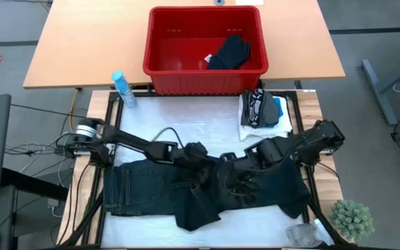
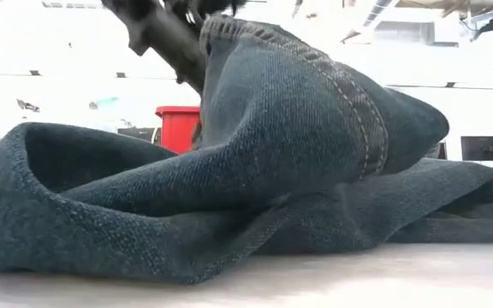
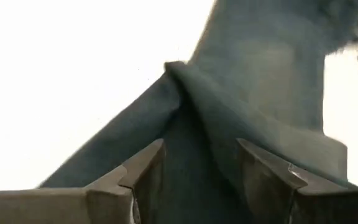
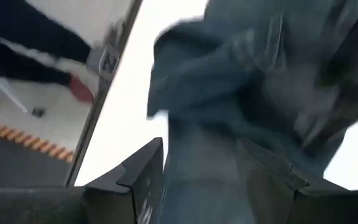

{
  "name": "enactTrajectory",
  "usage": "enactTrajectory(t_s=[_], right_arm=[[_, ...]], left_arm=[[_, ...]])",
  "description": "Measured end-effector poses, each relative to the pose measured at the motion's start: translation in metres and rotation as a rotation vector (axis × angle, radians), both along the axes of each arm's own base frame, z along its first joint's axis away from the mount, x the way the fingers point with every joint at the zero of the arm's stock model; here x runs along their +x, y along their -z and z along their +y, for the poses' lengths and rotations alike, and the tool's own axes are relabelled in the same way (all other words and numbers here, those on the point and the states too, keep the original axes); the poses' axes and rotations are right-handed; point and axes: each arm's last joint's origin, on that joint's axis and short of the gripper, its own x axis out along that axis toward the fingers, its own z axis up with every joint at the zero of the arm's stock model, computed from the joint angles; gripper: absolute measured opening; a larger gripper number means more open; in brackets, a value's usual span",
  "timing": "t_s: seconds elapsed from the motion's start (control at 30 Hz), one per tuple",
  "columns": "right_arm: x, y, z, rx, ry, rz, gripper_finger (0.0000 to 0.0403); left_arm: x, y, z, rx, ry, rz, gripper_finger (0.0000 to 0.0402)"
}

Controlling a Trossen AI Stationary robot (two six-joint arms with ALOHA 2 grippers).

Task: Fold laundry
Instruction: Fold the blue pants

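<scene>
both grippers meet over the dark blue denim trousers [image 1: 186, 191]: left gripper [image 3: 201, 171] is part open above the cloth, right gripper [image 4: 201, 168] jaws parted well above it, neither holding it.

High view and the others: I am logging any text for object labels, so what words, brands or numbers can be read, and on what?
No text can be read in any view.
Blue bottle: label too small to read.
Black garment with a white print on the folded stack: marks too blurred to read.
Red basket and dark jeans: no lettering shows.
</scene>
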Motion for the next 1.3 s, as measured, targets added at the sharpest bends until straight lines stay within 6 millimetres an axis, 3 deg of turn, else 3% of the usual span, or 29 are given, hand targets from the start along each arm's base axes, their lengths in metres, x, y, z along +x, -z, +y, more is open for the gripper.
enactTrajectory(t_s=[0.17,0.37,0.47,0.57,0.67,0.97,1.3], right_arm=[[-0.011,0.001,0.014,0.012,0.011,0.050,0.0220],[-0.018,0.002,0.027,0.042,0.045,0.083,0.0224],[-0.023,0.002,0.035,0.032,0.049,0.082,0.0224],[-0.026,0.002,0.041,0.022,0.069,0.083,0.0224],[-0.028,0.002,0.042,0.034,0.108,0.094,0.0224],[-0.029,0.003,0.044,0.052,0.157,0.111,0.0224],[-0.031,0.004,0.045,0.042,0.187,0.125,0.0224]], left_arm=[[-0.035,-0.050,0.002,0.259,0.235,0.059,0.0183],[-0.078,-0.095,0.005,0.074,0.349,0.048,0.0185],[-0.088,-0.101,-0.013,0.121,0.452,0.040,0.0190],[-0.086,-0.094,-0.035,0.222,0.550,0.030,0.0194],[-0.075,-0.077,-0.045,0.218,0.562,0.042,0.0195],[-0.057,-0.035,-0.044,0.267,0.585,0.140,0.0195],[-0.042,-0.008,-0.039,0.268,0.615,0.173,0.0194]])
